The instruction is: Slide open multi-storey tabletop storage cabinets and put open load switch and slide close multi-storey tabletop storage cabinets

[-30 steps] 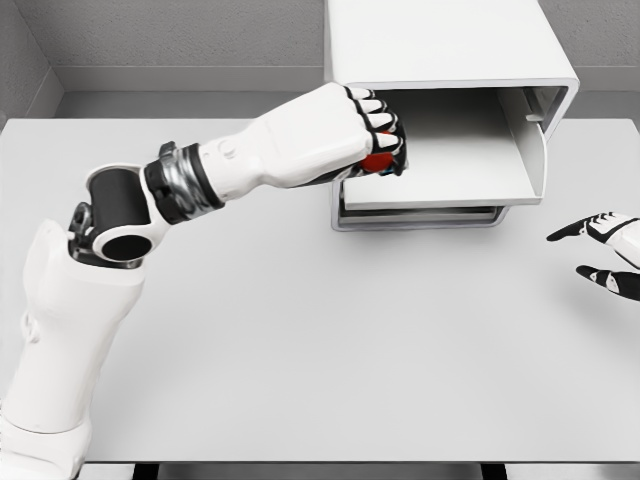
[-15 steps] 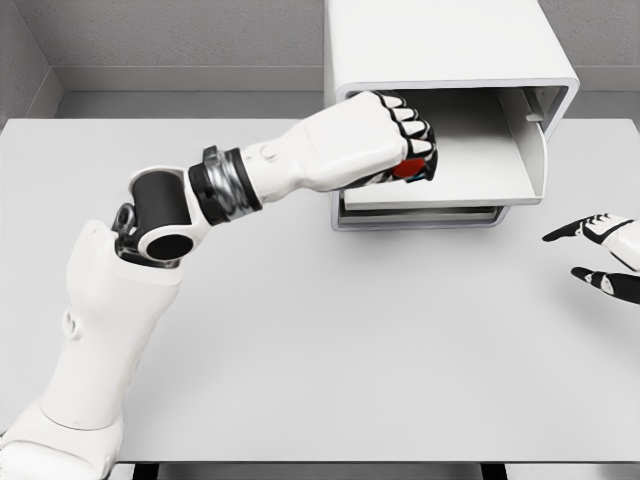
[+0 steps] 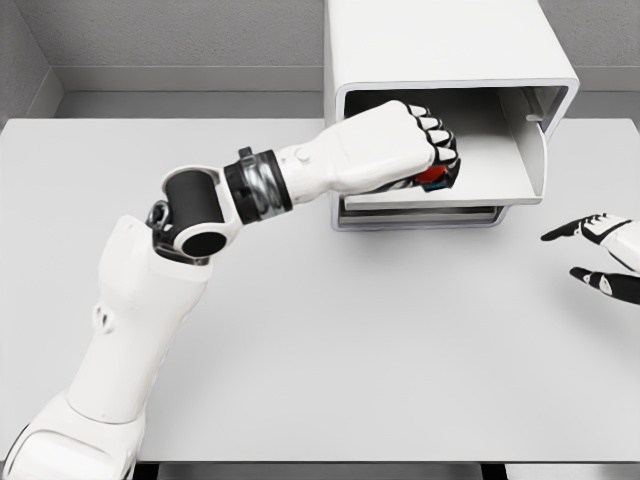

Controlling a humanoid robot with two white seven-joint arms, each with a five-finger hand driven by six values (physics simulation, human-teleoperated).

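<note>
White storage cabinet (image 3: 440, 45) at the table's (image 3: 330, 330) far edge, drawer (image 3: 490, 165) slid open; left hand (image 3: 405, 150) inside it, clenched around the red load switch (image 3: 432, 177); right hand (image 3: 605, 255) idle, fingers spread; placing step, next likely release, withdrawal, then drawer closure.
</note>
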